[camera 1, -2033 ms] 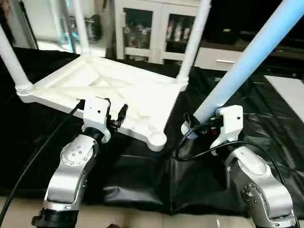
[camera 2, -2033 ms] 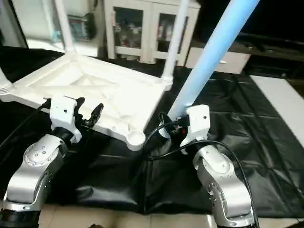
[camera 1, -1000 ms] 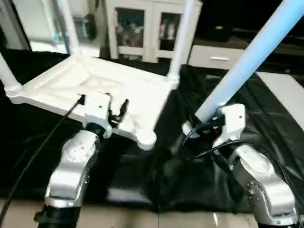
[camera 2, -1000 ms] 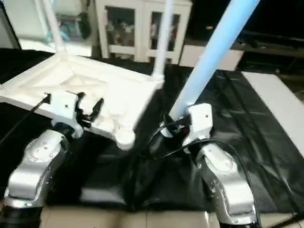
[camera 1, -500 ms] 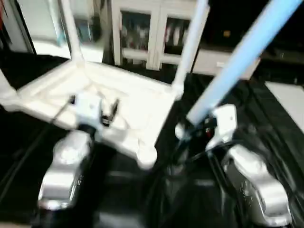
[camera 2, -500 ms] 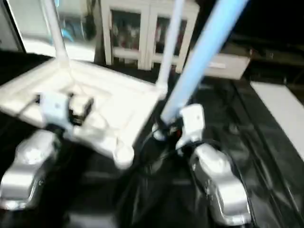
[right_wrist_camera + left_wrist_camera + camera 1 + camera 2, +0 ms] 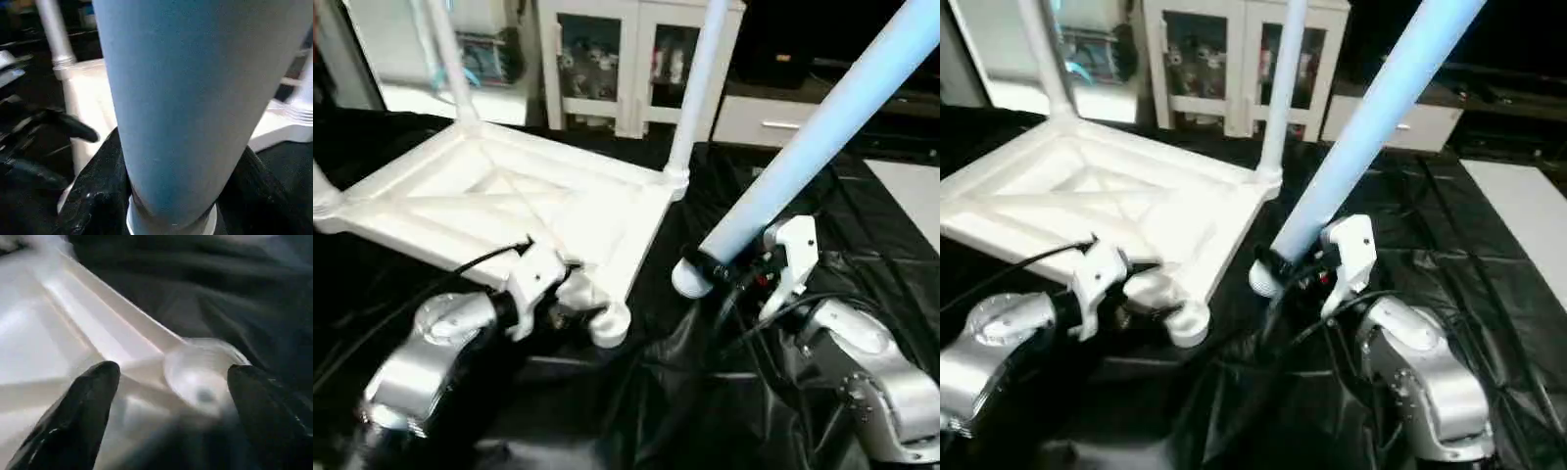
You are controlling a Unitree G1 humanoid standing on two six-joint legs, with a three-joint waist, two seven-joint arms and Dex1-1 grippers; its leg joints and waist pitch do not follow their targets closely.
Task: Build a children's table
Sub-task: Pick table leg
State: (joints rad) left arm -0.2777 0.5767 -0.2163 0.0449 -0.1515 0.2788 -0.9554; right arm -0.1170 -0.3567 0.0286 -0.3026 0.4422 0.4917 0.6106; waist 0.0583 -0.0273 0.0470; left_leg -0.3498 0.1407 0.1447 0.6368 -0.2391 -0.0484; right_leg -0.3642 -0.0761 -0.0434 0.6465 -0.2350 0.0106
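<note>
The white tabletop (image 7: 499,211) lies upside down on the black cloth, ribs up. Three white legs stand in its corner sockets: far left (image 7: 450,59), far right (image 7: 695,88) and left edge (image 7: 321,191). The near corner socket (image 7: 610,323) holds no leg. My left gripper (image 7: 576,294) is open at that corner; in the left wrist view its fingers (image 7: 93,396) stand either side of the socket (image 7: 200,377). My right gripper (image 7: 720,269) is shut on the fourth leg (image 7: 822,117), which leans up to the right, its thick end (image 7: 688,279) low beside the near corner.
A white cabinet with glass doors (image 7: 626,59) stands behind the work table. The black cloth (image 7: 862,235) lies in folds around my arms. A pale flat surface (image 7: 911,196) sits at the right edge. Black cables run along both forearms.
My left gripper has swung down and in toward the near corner socket and opened wider. The right gripper keeps its hold on the leg. The camera has shifted a little.
</note>
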